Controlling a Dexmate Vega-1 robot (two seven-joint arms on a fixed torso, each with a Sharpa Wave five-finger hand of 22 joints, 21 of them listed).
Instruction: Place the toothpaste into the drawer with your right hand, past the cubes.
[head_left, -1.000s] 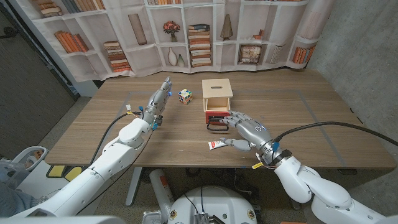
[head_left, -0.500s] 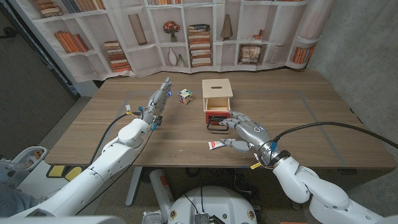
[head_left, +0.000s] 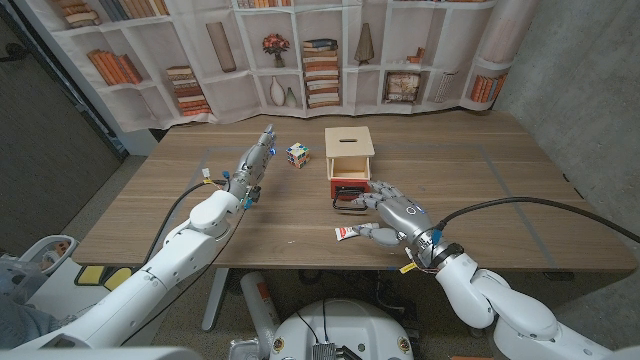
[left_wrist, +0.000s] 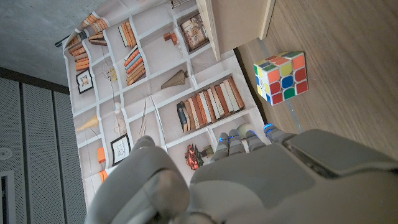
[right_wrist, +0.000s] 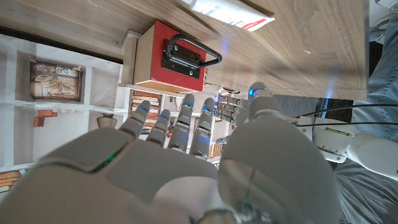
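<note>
My right hand (head_left: 400, 217) is near the small wooden box with the red drawer front (head_left: 349, 186); it hovers released beside the flat white-and-red toothpaste tube (head_left: 349, 232), which lies ungrasped on the matte wood-grain worktop (head_left: 500, 190). My left hand (head_left: 255, 160) stays empty, fingers straight, near the glossy multicoloured puzzle cube (head_left: 298, 154).

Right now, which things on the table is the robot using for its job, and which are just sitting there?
For the job:
toothpaste, lying on the table
right hand, beside the toothpaste, holding nothing
wooden box with the red drawer, drawer looks open
colour cube, the one to go past

Just there:
left hand, holding nothing
bookshelf backdrop
</note>
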